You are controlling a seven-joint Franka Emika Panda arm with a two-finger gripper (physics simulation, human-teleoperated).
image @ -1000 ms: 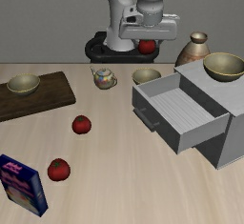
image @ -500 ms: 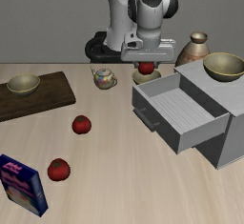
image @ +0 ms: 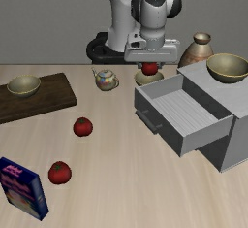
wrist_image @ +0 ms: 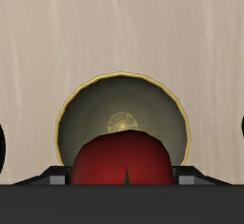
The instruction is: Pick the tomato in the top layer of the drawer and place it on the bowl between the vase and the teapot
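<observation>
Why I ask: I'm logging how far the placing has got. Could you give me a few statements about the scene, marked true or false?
1. The gripper is shut on a tomato. True.
2. The drawer is shut. False: it stands pulled open.
3. The held tomato is above the bowl between the teapot and the vase. True.
4. Two loose tomatoes lie on the wooden board. False: the loose tomatoes lie on the table, off the wooden board.
</observation>
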